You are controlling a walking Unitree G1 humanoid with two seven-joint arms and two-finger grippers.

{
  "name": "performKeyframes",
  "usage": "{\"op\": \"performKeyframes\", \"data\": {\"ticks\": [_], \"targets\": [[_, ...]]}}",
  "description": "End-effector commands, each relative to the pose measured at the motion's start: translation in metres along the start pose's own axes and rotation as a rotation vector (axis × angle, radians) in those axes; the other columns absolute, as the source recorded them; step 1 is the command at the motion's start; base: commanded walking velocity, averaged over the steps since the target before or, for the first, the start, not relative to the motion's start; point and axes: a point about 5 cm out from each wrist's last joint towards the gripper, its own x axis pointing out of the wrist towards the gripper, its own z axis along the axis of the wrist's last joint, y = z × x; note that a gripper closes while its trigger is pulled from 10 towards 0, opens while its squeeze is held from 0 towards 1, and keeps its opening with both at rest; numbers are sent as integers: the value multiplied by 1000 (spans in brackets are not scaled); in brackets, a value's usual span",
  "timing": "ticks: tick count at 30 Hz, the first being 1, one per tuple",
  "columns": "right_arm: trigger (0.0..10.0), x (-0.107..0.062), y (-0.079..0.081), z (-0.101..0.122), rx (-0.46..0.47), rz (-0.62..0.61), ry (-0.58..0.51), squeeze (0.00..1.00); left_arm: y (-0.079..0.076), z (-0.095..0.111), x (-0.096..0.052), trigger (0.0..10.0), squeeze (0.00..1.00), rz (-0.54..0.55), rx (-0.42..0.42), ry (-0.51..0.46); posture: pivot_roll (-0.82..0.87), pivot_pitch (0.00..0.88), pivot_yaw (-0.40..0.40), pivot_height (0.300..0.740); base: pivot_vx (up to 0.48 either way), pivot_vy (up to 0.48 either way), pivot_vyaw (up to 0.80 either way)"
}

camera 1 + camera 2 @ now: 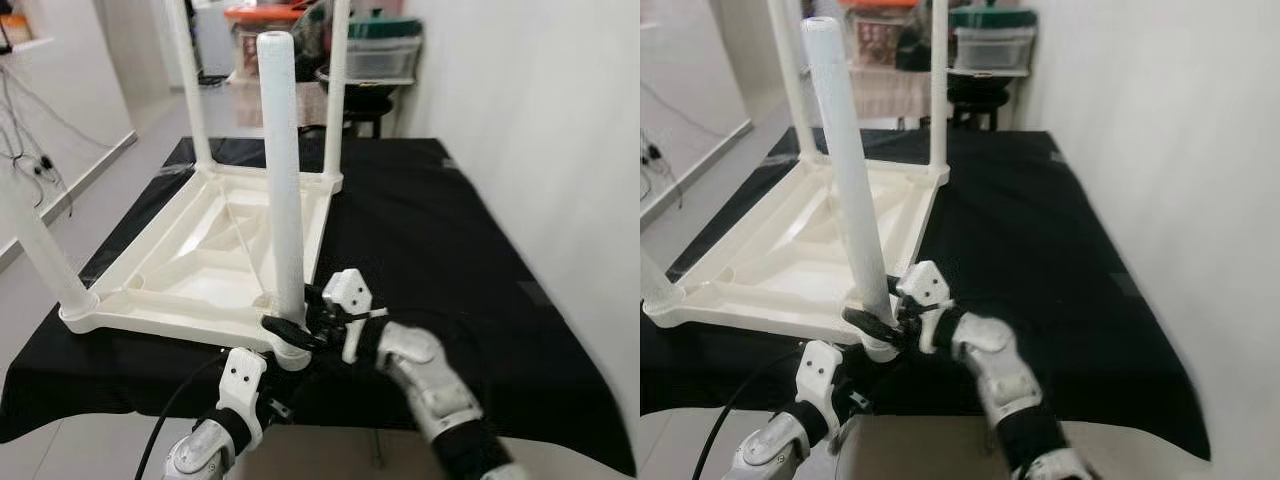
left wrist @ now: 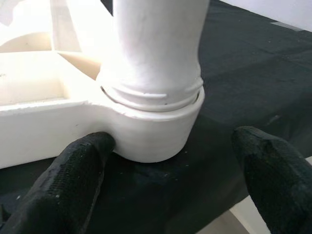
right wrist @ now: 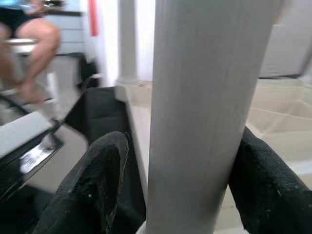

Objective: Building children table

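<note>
A white plastic children's table point(image 1: 190, 270) lies upside down on a black-covered table point(image 1: 450, 250), with its legs pointing up. The nearest leg point(image 1: 282, 170) stands in the front right corner socket point(image 2: 151, 131). My right gripper point(image 3: 187, 146) is open and straddles this leg just above the socket, one finger point(image 3: 258, 185) against it and the other point(image 3: 97, 185) a little apart. My left gripper point(image 2: 173, 146) is open below the table's front edge. Its fingers point(image 2: 78, 175) sit wide on either side of the socket, one of them touching the rim.
Two more legs point(image 1: 335, 90) stand at the far corners and one point(image 1: 45, 250) at the near left. A white wall point(image 1: 560, 120) runs along the right. Storage boxes point(image 1: 380, 55) and a dark stool point(image 1: 365, 105) stand behind. A seated person's legs point(image 3: 34, 44) are off to one side.
</note>
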Motion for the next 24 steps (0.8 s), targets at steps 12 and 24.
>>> {"op": "performKeyframes", "data": {"ticks": [12, 24], "targets": [[0, 2, 12, -23, 161, 203, 44, 0, -3, -2, 1, 10000, 0, -6, 3, 2, 43, 0, -43, 740, 0, 0, 0], [0, -83, -77, -48, 161, -1025, 258, 0, -5, -3, -2, 10000, 0, -12, -4, 4, 36, 0, -37, 740, 0, 0, 0]]}}
